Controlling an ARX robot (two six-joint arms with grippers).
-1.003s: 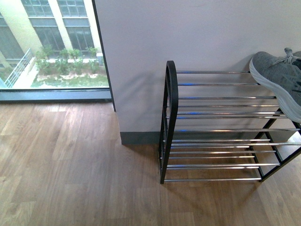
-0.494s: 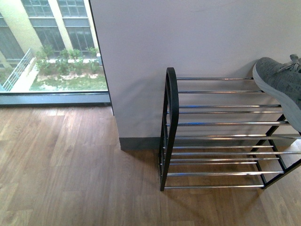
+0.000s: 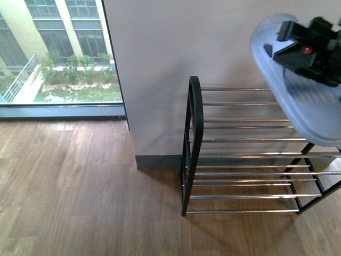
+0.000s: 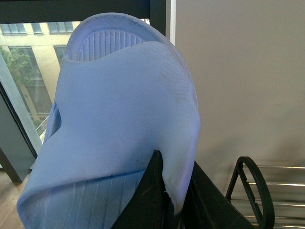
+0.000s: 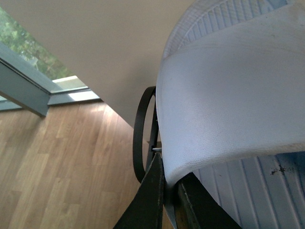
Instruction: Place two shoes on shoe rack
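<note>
The shoe rack stands against the wall, with a black rounded side frame and chrome rods. High over its right part hangs a pale blue slide, strap side towards the front camera, with my right gripper shut on it. The right wrist view shows that slide pinched at the strap edge by the right gripper, above the rack's side frame. My left gripper is shut on the strap of another pale blue slide; the rack lies beyond it. The left arm is outside the front view.
A floor-to-ceiling window is left of the white wall. Wood floor spreads left of and in front of the rack. A dark baseboard runs along the wall's foot.
A gripper holding a pale blue slide has come into the front view at the top right. It now covers the grey sneaker that showed on the rack's top tier.
</note>
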